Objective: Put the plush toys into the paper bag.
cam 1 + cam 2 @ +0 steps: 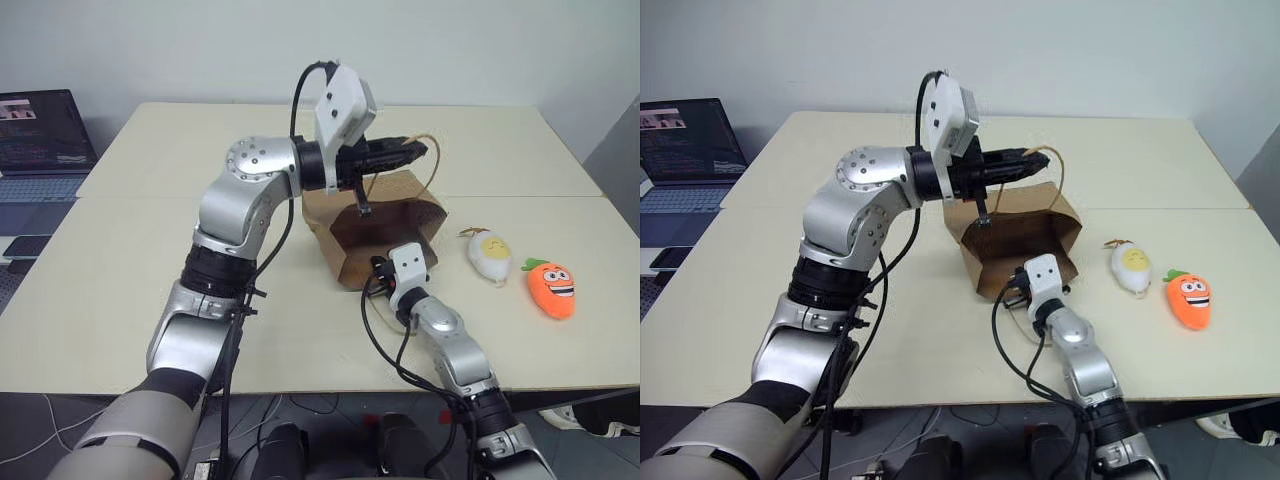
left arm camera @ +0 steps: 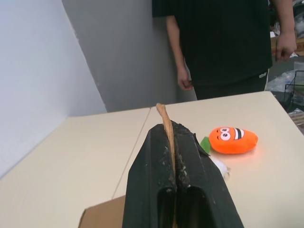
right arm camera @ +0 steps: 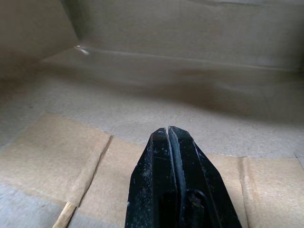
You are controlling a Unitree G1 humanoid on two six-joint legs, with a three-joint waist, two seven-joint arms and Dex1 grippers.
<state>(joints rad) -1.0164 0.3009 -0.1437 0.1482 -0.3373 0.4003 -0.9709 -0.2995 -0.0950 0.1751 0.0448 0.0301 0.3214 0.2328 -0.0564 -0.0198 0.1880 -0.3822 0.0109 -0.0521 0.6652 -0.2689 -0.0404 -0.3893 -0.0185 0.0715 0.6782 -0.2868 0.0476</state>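
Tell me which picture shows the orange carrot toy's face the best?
The left wrist view: the carrot toy lies close on the table, eyes and striped grin clear. The two head views show it whole but smaller, lying right of the egg toy. The right wrist view looks into the paper bag instead.

We hold our left arm raised and bent across, its left gripper [image 1: 418, 152] pointing level toward our right, fingers pinched together. Our right arm reaches forward low, the right gripper [image 3: 167, 130] fully closed.

Office or lab — pale tables [image 1: 150, 270], laptop [image 1: 40, 135]
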